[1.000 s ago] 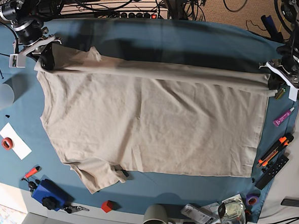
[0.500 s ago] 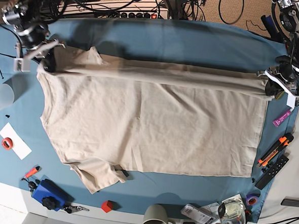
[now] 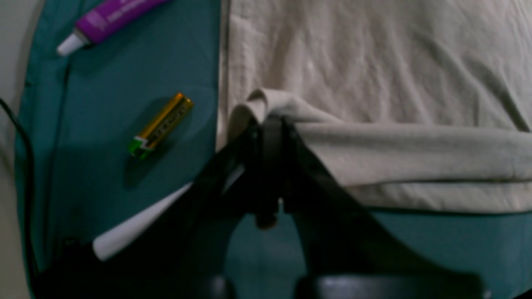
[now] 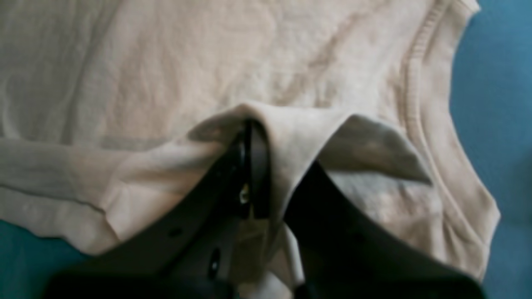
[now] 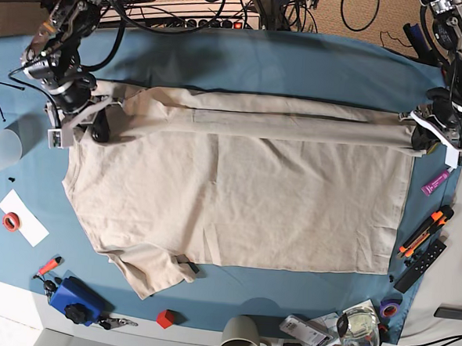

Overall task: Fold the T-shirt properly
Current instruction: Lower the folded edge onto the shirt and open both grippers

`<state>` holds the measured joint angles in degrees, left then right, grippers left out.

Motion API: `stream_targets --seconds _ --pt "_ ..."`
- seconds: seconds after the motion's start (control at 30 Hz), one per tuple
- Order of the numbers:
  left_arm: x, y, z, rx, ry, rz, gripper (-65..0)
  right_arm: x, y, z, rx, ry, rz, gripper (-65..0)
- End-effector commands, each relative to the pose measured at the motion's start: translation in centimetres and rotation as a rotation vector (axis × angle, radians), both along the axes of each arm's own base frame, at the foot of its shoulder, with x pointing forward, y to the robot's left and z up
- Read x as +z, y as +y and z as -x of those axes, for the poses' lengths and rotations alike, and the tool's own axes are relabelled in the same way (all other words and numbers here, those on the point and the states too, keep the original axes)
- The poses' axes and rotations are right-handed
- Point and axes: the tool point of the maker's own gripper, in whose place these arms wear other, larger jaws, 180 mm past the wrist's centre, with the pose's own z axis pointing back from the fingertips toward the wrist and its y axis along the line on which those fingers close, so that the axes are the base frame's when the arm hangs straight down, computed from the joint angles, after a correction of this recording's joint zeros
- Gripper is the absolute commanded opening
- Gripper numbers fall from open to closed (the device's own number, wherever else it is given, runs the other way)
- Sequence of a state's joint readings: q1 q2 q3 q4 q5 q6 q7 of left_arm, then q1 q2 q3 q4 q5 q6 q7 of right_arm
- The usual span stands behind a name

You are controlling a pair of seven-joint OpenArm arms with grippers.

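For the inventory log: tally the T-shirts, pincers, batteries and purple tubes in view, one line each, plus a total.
T-shirt: 1
Pincers: 2 (left pincer, right pincer)
Battery: 1
Purple tube: 1
Total: 5

T-shirt (image 5: 237,197): 1 | grippers: 2 | mug (image 5: 242,340): 1 | battery (image 3: 161,125): 1 | purple tube (image 5: 437,182): 1

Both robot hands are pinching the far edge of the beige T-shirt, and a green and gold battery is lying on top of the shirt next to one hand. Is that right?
Almost. Both the left gripper and the right gripper do pinch the T-shirt along its far edge. But the battery is not on the shirt: the left wrist view shows it lying on the teal table cloth, just beside the shirt's edge.
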<state>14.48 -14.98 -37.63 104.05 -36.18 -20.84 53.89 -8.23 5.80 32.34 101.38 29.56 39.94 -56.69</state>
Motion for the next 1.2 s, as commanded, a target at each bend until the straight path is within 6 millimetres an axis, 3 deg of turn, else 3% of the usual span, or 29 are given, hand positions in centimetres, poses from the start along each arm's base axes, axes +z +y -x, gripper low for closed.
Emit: stream_targets --seconds 0.0,0.5,0.7,0.8,0.97,1.17 --pt "1.3 0.6 -1.1 0.001 -0.051 -0.016 -65.0 1.8 -0.4 -1.4 -0.001 -0.075 0.002 -65.0" --pt "0.7 1.0 -4.8 0.003 -0.083 0.053 -65.0 1.9 -1.0 -5.5 -0.031 -0.105 -0.053 -65.0" --pt "1.5 1.4 -6.0 0.011 -0.113 0.042 -65.0 1.4 -2.7 -7.4 -0.050 -0.088 -0.064 -65.0" --pt "0.9 1.1 -6.1 0.003 -0.099 0.039 -65.0 1.5 -3.4 -8.2 -0.057 -0.087 -0.068 -65.0" --pt "-1.1 -0.5 -7.2 -0.051 -0.062 -0.010 -65.0 2.0 -3.6 -8.6 -0.059 -0.106 -0.069 -65.0" --pt "-0.3 0.4 -9.2 0.003 -0.066 -0.088 -65.0 2.0 -3.7 -8.6 -0.060 -0.107 -0.065 -65.0"
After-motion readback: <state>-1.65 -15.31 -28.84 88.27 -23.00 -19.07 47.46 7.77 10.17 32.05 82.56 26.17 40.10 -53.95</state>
